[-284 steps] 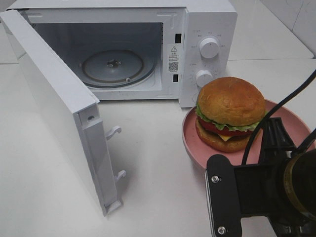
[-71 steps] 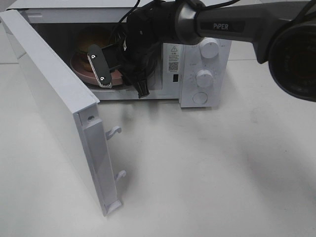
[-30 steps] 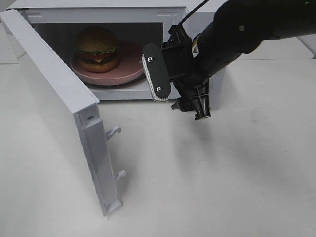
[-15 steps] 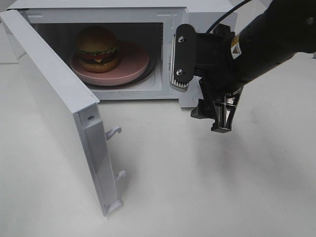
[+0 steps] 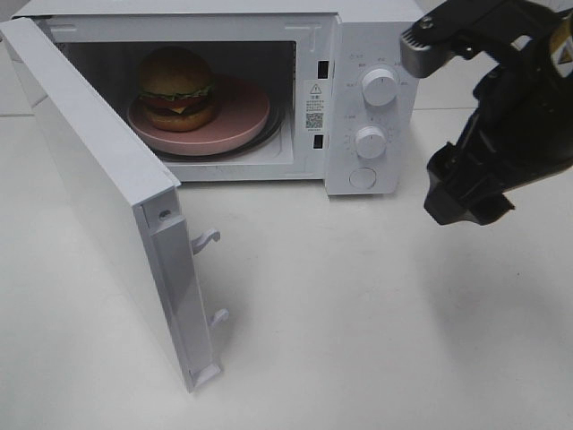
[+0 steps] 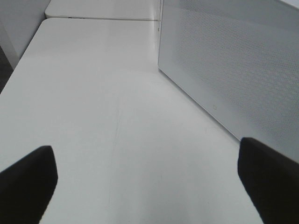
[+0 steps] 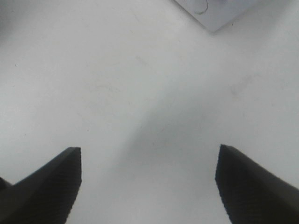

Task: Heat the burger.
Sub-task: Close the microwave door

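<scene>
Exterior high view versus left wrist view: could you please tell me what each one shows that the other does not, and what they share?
Only the exterior high view shows the burger on the pink plate inside the microwave, plus the control knobs. Only the left wrist view shows the left gripper, open with nothing between its fingertips. Both show the microwave door, standing open, and the white table.
</scene>
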Action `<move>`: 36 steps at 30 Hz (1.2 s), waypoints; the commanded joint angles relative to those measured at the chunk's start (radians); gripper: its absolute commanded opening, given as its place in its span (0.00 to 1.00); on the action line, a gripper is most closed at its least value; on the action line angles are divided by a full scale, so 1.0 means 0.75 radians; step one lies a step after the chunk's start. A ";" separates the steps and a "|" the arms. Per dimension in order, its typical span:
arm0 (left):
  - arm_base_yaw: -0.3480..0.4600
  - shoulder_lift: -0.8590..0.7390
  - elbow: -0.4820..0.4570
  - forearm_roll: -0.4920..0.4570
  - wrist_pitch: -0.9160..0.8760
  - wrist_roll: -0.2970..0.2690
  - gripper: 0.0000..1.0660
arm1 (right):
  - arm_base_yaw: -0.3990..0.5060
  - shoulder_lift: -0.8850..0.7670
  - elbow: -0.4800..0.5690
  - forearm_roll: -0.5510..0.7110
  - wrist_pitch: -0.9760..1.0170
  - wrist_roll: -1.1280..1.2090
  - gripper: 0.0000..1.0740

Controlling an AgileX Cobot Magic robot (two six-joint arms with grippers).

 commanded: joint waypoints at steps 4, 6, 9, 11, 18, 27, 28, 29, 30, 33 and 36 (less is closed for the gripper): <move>-0.005 -0.024 0.003 -0.004 0.001 0.003 0.92 | -0.004 -0.152 0.005 0.036 0.168 0.052 0.71; -0.005 -0.024 0.003 -0.004 0.001 0.003 0.92 | -0.004 -0.239 0.005 0.045 0.212 0.052 0.71; -0.005 -0.024 0.003 -0.004 0.001 0.003 0.92 | -0.004 -0.292 0.005 0.060 0.248 0.052 0.71; -0.005 -0.024 0.003 -0.004 0.001 0.003 0.92 | -0.004 -0.380 0.005 0.067 0.308 0.052 0.71; -0.005 -0.024 0.003 -0.004 0.001 0.003 0.92 | -0.004 -0.568 0.011 0.064 0.420 0.052 0.71; -0.005 -0.024 0.003 -0.004 0.001 0.003 0.92 | -0.072 -0.828 0.237 0.061 0.415 0.053 0.71; -0.005 -0.024 0.003 -0.004 0.001 0.003 0.92 | -0.072 -0.828 0.237 0.061 0.415 0.053 0.71; -0.005 -0.024 0.003 -0.004 0.001 0.003 0.92 | -0.137 -0.880 0.288 0.061 0.397 0.047 0.71; -0.005 -0.024 0.003 -0.004 0.001 0.003 0.92 | -0.176 -0.912 0.312 0.061 0.385 0.043 0.71; -0.005 -0.024 0.003 -0.004 0.001 0.003 0.92 | -0.267 -1.000 0.372 0.064 0.353 0.043 0.71; -0.005 -0.024 0.003 -0.004 0.001 0.003 0.92 | -0.324 -1.083 0.413 0.084 0.336 0.047 0.71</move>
